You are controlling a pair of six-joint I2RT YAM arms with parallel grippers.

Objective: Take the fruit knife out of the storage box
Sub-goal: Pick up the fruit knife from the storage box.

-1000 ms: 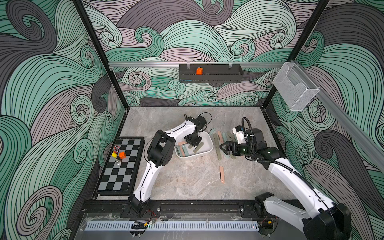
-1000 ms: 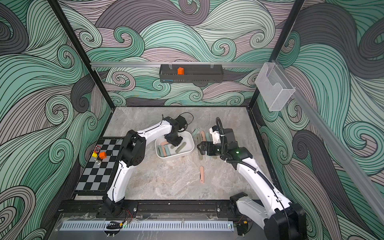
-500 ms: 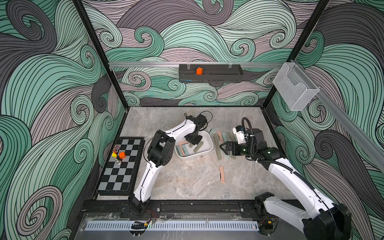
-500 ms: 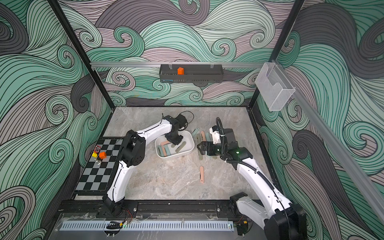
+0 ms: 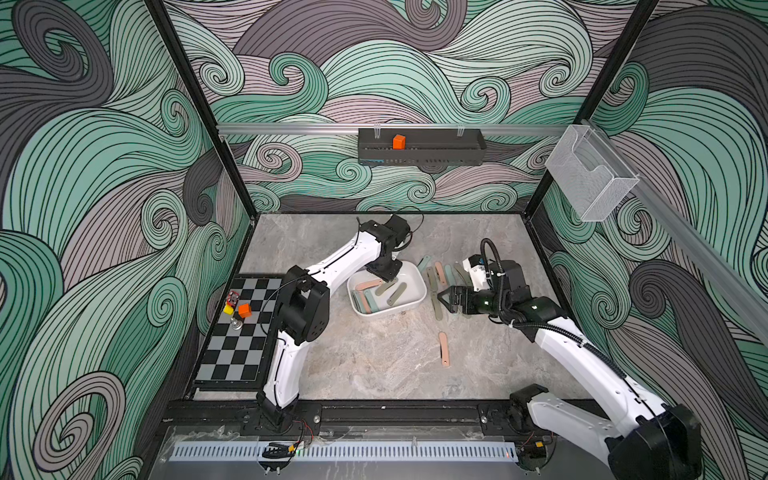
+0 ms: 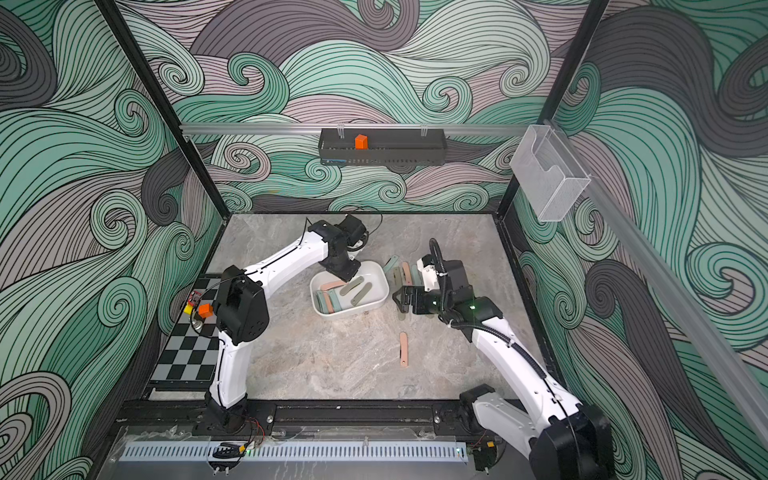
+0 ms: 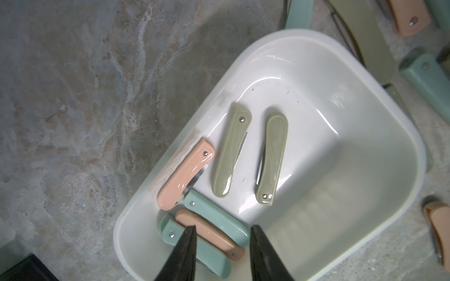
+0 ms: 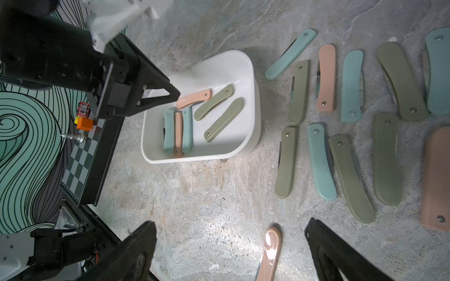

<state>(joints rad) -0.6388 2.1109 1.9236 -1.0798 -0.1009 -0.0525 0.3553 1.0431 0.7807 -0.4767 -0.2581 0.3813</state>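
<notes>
**Left tool lifted and parted, nothing brought out**

Top views: Finds the left tool (image 5: 386,275) over the far end of the storage box (image 5: 392,311), lifted slightly from its lower place in the box a second ago. Jaws eased apart from nearly closed, with nothing between them. Leaves the fruit knives (image 5: 376,291) lying inside the box, seemingly as before. Puts the right tool (image 5: 444,298) just beside the box's other end, spread wide, empty and unmoved above the desk (image 5: 374,365). Agrees in both top views.

Left wrist: Looks down past narrowly parted jaws gripping nothing. Counts six folded knives on the white box floor (image 7: 341,158): two pink, two olive, two teal, three of them packed side by side directly below. Reads as a grip released or missed, so probably calls for a fresh descent onto one knife.

Right wrist: Shows wide jaws holding nothing, with bare desk beneath and the end of a lone pink knife (image 8: 270,250). Shows rows of laid-out knives (image 8: 323,77) beside the box, the nearest close to its rim.

Writing: No brand, label or lettering legible anywhere.
</notes>
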